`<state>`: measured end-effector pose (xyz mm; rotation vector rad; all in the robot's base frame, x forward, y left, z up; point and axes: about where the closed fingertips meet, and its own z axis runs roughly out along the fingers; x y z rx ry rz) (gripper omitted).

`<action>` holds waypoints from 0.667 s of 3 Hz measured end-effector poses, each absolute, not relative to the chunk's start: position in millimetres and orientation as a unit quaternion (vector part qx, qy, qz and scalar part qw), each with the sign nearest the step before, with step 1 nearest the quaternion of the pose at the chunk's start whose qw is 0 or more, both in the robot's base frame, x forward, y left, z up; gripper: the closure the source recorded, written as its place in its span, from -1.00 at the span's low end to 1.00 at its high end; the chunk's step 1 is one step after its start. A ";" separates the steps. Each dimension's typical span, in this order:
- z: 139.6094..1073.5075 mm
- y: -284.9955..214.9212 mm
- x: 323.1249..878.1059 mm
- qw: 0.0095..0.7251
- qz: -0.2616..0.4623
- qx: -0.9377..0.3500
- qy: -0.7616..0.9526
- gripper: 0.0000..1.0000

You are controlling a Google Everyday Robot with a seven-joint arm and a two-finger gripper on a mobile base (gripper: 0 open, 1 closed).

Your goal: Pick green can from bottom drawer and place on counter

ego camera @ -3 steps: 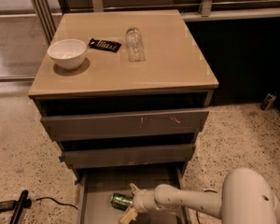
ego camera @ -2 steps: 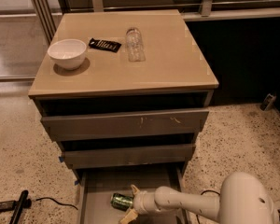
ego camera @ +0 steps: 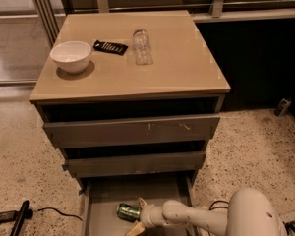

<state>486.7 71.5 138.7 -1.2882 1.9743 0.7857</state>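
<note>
The green can (ego camera: 128, 212) lies on its side on the grey floor of the open bottom drawer (ego camera: 105, 200), at the bottom of the view. My gripper (ego camera: 138, 215) reaches into the drawer from the right on a white arm (ego camera: 187, 216). It is open, with one tan fingertip (ego camera: 141, 202) behind the can's right end and the other (ego camera: 134, 229) in front of it. The can rests on the drawer floor. The beige counter (ego camera: 172, 63) is the cabinet's top surface, above the drawers.
On the counter stand a white bowl (ego camera: 71, 56), a black flat packet (ego camera: 110, 47) and a clear bottle. The two upper drawers (ego camera: 132, 131) stick out slightly over the bottom one. A black tool and cable (ego camera: 18, 216) lie on the floor at left.
The arm's white housing has shifted a little to the left. The gripper has moved down a little and the can stays where it was.
</note>
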 end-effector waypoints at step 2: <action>137.6 71.5 486.8 0.322 0.299 -0.490 0.753 -0.18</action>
